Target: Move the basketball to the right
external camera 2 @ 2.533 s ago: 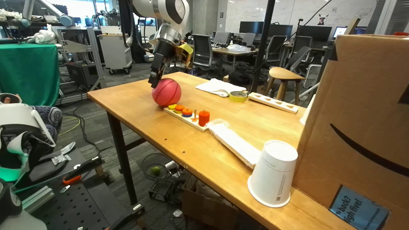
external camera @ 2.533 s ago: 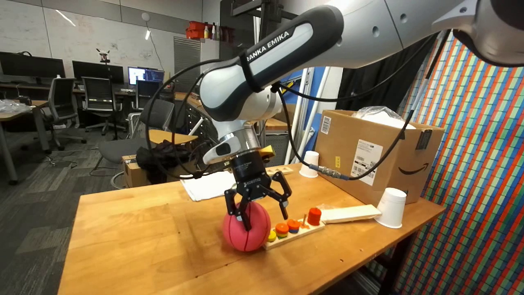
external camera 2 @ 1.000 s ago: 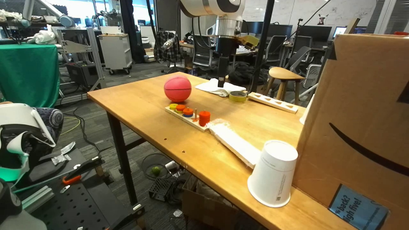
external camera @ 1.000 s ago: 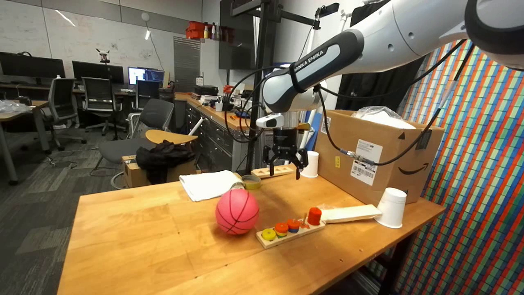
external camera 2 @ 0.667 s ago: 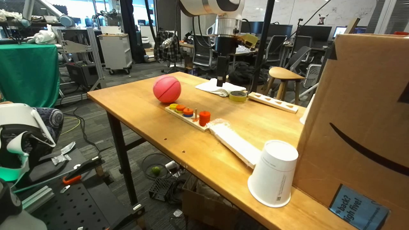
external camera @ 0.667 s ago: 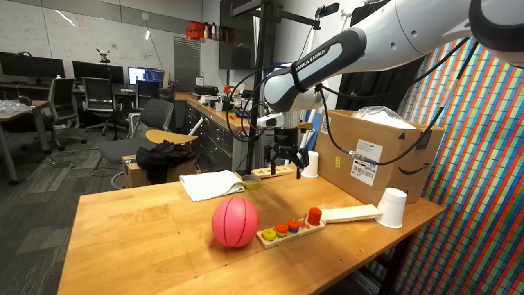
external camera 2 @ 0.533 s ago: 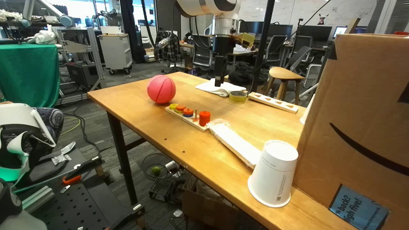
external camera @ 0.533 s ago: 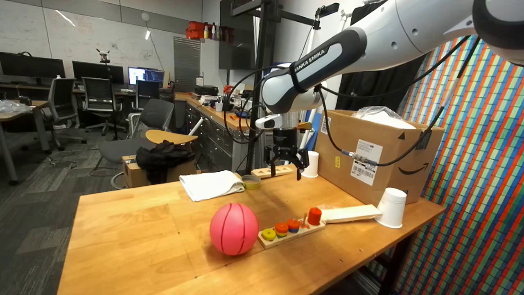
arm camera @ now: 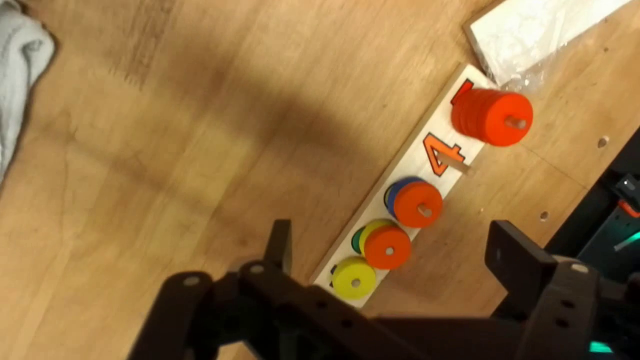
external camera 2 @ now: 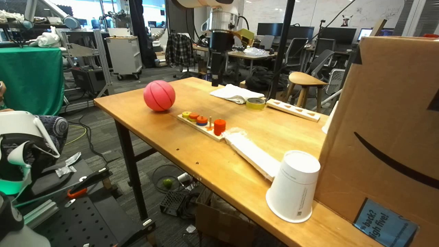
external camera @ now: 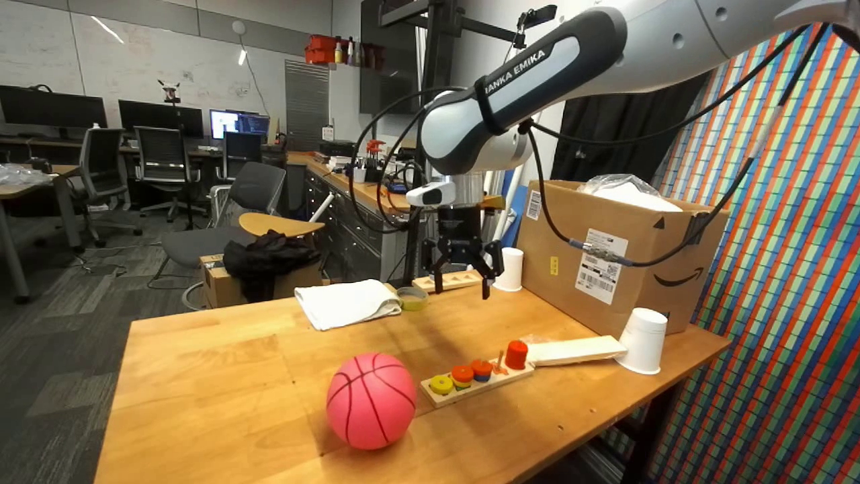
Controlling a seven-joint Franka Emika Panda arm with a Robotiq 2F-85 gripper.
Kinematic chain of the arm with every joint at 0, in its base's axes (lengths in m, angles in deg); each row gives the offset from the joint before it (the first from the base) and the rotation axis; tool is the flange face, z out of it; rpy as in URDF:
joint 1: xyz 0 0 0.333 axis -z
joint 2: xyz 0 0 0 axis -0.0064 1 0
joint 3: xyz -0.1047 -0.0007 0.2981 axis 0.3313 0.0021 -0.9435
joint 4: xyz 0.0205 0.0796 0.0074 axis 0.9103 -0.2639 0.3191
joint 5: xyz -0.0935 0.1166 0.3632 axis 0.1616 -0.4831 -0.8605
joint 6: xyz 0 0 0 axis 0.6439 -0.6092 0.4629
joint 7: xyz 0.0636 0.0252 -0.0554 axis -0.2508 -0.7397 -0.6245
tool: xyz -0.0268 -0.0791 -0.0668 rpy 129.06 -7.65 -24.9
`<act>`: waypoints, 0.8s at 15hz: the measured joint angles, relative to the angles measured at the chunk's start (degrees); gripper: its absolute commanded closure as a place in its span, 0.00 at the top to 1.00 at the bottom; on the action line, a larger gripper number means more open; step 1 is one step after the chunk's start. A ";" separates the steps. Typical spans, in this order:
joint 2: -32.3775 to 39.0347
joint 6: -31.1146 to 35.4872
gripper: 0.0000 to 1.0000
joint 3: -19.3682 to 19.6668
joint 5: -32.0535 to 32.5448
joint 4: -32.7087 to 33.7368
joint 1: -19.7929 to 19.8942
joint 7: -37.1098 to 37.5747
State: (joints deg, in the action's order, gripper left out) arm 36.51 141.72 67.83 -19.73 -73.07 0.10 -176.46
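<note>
Wooden table [external camera: 222,376] below, the gripper [external camera: 462,292] points down, spread, apart from the basketball [external camera: 371,402]

Dark-lined pink basketball [external camera: 371,401], plain white cloth [external camera: 345,304], multicoloured striped backdrop [external camera: 793,269].

The pink, dark-seamed ball [external camera 2: 159,96] is on the bench [external camera 2: 127,106]. In an exterior view it lies toward the left corner, in from both edges.

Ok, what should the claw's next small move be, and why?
Probably ease the open claw sideways toward the pink basketball, staying high: the ball has rolled farther off over the past second, and the wrist view shows the wooden counting board, not the ball, between the fingers.
</note>
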 measured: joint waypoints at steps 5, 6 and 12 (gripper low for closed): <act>-3.54 -5.02 1.00 -1.77 -2.60 -2.02 -1.11 -0.76; -3.73 -5.50 1.00 -1.93 -2.61 -2.60 -1.31 -1.40; -3.56 -7.71 1.00 -2.82 -2.49 -6.88 -3.21 -5.50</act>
State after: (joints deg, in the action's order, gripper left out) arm 32.95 134.00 65.01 -22.22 -79.96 -3.11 -181.95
